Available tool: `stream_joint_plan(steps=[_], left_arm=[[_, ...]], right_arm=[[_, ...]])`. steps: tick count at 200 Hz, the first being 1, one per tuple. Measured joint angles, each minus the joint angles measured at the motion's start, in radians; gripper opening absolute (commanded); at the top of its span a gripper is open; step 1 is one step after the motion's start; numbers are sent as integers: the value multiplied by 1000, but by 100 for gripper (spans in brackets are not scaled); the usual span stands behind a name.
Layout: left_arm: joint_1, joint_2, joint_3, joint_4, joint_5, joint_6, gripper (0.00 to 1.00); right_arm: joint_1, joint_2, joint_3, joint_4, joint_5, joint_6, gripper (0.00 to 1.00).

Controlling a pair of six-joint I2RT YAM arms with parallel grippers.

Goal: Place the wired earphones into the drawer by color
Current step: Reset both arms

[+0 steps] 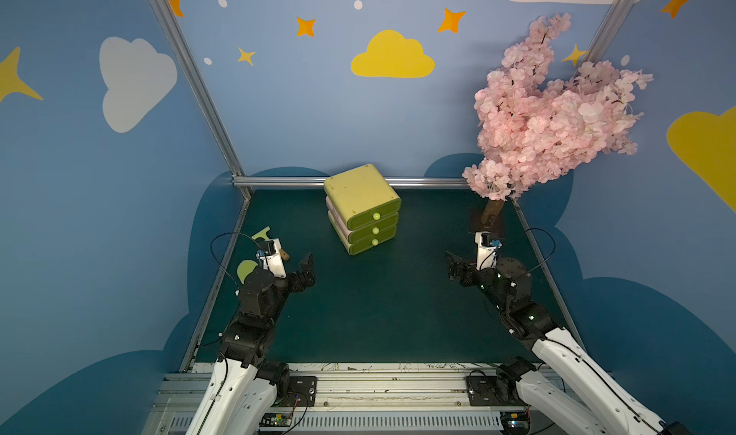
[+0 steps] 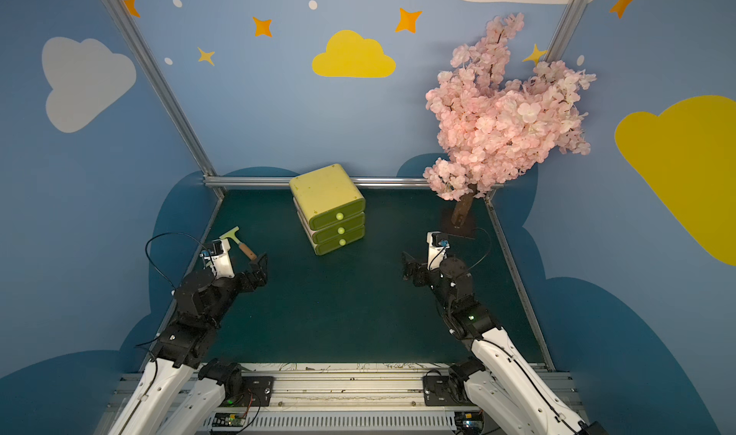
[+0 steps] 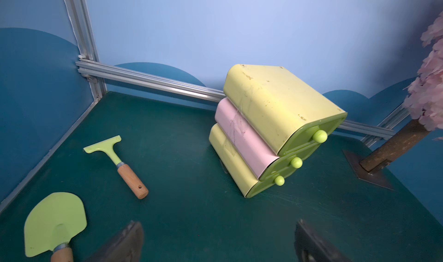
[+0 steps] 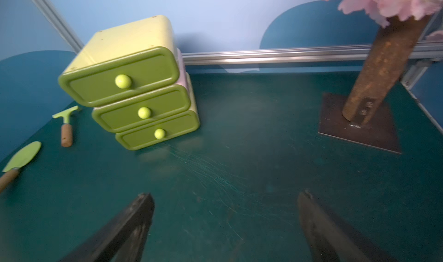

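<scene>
No wired earphones show in any view. The drawer unit [image 1: 362,210] [image 2: 328,206] stands at the back middle of the green table, turned a little to the right. It is a stack of three drawers [image 4: 129,81] with green fronts and round knobs, all pushed in; the middle shell is pink [image 3: 239,138]. My left gripper [image 1: 308,263] [image 2: 261,263] [image 3: 218,224] hovers low, left of the stack, open and empty. My right gripper [image 1: 452,263] [image 2: 406,263] [image 4: 225,196] hovers to the stack's right, also open, with only bare table between its fingers.
A green scraper with a wooden handle [image 3: 115,157] [image 2: 239,242] and a green toy shovel [image 3: 52,222] [image 4: 22,156] lie by the left wall near my left arm. A pink blossom tree [image 1: 549,110] stands on a metal plate [image 4: 359,126] at the back right. Aluminium rails [image 3: 155,81] edge the table.
</scene>
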Motion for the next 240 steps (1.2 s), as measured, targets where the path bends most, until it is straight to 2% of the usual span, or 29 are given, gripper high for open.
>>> stream_joint_plan(steps=[39,64,106,168,208,240], left_arm=[[0,29,-42,77,-49,79,100],[1,90,-60,164,-90,94,100],[60,327,-99,315,-109,132,100],[194,665,-131,611,46,192,100],[221,880,-137,785,120,217,100],[225,997,-136,890,139,220,100]], right_arm=[[-32,23,-8,-12,102,-9,98],[-73,83,-4,-18,120,-3,98],[-150,129,-4,-17,105,31,98],[-219,177,-52,99,88,11,98],[-238,200,-87,185,80,-42,98],[-248,241,-87,232,64,-97,98]])
